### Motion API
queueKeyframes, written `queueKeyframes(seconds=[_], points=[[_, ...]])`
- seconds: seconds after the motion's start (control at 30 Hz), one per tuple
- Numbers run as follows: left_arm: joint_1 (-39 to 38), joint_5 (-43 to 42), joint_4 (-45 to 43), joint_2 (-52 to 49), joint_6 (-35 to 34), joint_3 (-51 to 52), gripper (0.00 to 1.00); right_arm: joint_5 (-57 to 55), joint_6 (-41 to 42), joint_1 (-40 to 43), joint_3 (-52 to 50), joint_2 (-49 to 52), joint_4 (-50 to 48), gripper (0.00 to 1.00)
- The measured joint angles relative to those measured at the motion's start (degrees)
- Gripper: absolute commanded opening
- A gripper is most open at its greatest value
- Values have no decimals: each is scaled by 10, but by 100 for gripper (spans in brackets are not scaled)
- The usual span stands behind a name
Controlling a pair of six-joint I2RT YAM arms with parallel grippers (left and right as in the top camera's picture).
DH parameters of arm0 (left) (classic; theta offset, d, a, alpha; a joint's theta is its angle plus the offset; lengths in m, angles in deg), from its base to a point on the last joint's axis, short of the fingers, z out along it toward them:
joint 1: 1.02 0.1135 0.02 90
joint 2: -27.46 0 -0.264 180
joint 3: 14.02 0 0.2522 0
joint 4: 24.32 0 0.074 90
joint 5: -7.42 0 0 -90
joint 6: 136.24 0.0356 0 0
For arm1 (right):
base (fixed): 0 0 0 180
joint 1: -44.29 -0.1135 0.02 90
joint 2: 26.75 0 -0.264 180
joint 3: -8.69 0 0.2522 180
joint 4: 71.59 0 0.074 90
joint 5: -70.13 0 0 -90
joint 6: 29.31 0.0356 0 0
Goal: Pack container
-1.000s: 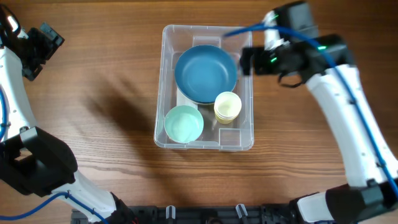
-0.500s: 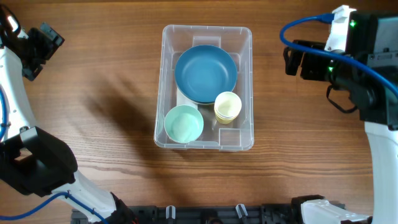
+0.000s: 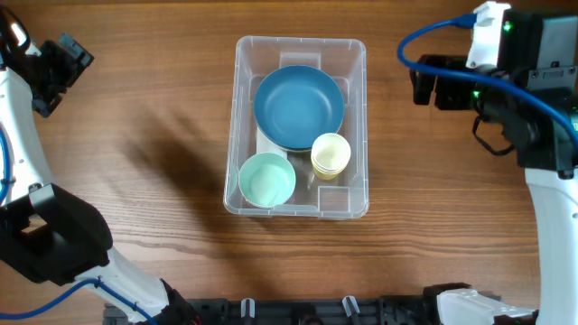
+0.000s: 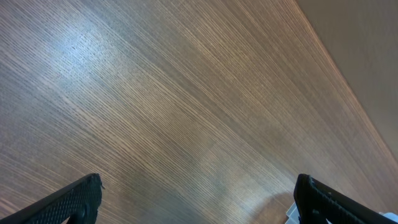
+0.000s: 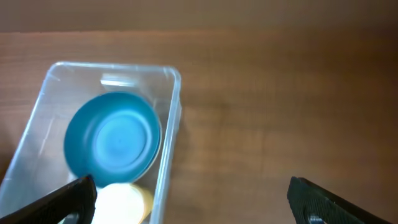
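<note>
The clear plastic container point(image 3: 240, 126) stands at the table's middle. It holds a large blue bowl point(image 3: 299, 106), a small mint green bowl point(image 3: 266, 179) and stacked pale yellow cups point(image 3: 330, 154). My right gripper point(image 3: 423, 81) hangs open and empty to the right of the container, at its far end. In the right wrist view point(image 5: 193, 202) its jaws are wide apart over bare wood, with the container point(image 5: 171, 134), blue bowl point(image 5: 112, 138) and cups point(image 5: 124, 202) at left. My left gripper point(image 3: 63, 68) is open and empty at the far left; the left wrist view point(image 4: 199, 199) shows bare wood.
The wooden table point(image 3: 144, 144) surrounds the container. The table's far edge point(image 4: 348, 93) shows in the left wrist view. The right arm's blue cable point(image 3: 433, 32) loops above the table at the right. A black rail point(image 3: 298, 311) runs along the near edge.
My right gripper has pulled back from the container's far right rim to the right and is now apart from it. The left arm and the container's contents have not moved.
</note>
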Motion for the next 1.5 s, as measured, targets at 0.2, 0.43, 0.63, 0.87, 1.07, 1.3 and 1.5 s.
queueKeyframes(seconds=[0.2, 0.43, 0.63, 0.87, 1.07, 1.3, 1.5], points=[[0, 0, 0, 0, 0, 0, 100, 0, -128, 0, -68, -124, -97, 100], [0, 0, 0, 0, 0, 0, 100, 0, -171, 0, -266, -358, -266, 100], [0, 0, 0, 0, 0, 0, 100, 23, -165, 0, -518, -488, -463, 100], [0, 0, 0, 0, 0, 0, 100, 31, -142, 0, -751, -586, -625, 100], [0, 0, 0, 0, 0, 0, 100, 33, -117, 0, -852, -673, -642, 100], [0, 0, 0, 0, 0, 0, 100, 35, -97, 0, -909, -739, -637, 100], [0, 0, 0, 0, 0, 0, 100, 35, -95, 0, -943, -776, -637, 100]])
